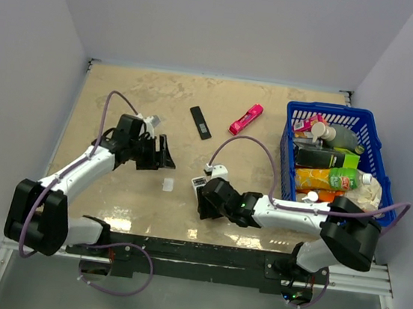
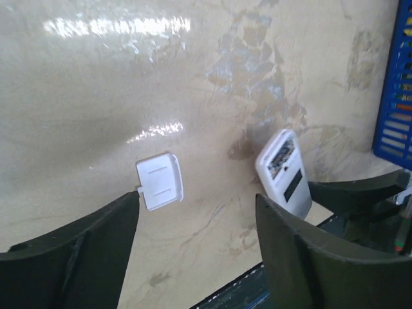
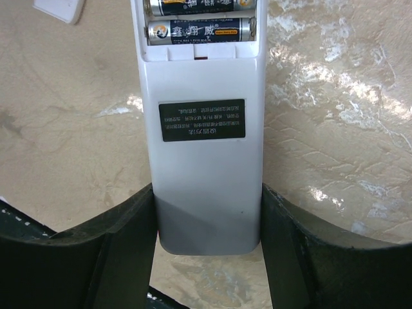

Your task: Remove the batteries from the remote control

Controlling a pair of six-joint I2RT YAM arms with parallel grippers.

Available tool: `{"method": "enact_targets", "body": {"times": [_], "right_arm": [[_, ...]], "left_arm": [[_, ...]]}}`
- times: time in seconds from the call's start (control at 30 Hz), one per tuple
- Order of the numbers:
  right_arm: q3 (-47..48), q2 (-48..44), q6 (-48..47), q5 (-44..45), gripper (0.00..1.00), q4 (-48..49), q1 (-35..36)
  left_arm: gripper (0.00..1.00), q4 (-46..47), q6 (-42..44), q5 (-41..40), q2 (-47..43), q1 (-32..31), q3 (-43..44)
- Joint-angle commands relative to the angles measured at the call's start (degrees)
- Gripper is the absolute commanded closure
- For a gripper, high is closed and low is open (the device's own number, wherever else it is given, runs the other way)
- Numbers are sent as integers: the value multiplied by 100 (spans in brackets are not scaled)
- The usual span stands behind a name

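The white remote control (image 3: 203, 161) lies back side up, its battery bay uncovered. Two batteries (image 3: 199, 29) with dark labels sit side by side in the bay; the farther one is cut off by the frame's top edge. My right gripper (image 3: 207, 196) is open around the remote's lower end, a finger beside each long side. In the top view this remote (image 1: 199, 182) is near the table's middle front. My left gripper (image 2: 198, 206) stands open above bare table with nothing between its fingers. The remote's white cover (image 2: 159, 180) lies flat just beyond the left finger.
A black remote (image 1: 201, 122) and a pink remote (image 1: 246, 119) lie farther back on the table. A blue basket (image 1: 290, 146) full of bottles and packets stands at the right. The white cover (image 1: 168, 184) rests between the two grippers.
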Motion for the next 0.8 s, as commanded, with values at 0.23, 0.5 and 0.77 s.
{"method": "enact_targets", "body": {"times": [0.23,0.5,0.77], "right_arm": [[284,294,178,209,29,-141,-20],[697,-13,161,376,26,-625,-28],[1724,-269,-270,1061,27,-1258,-203]], "left_arm": [[6,-712,798,-883,-373,2,677],[7,-528,816,-1339,-988,2,404],[7,-528,658,-1911,-1831,2,378]]}}
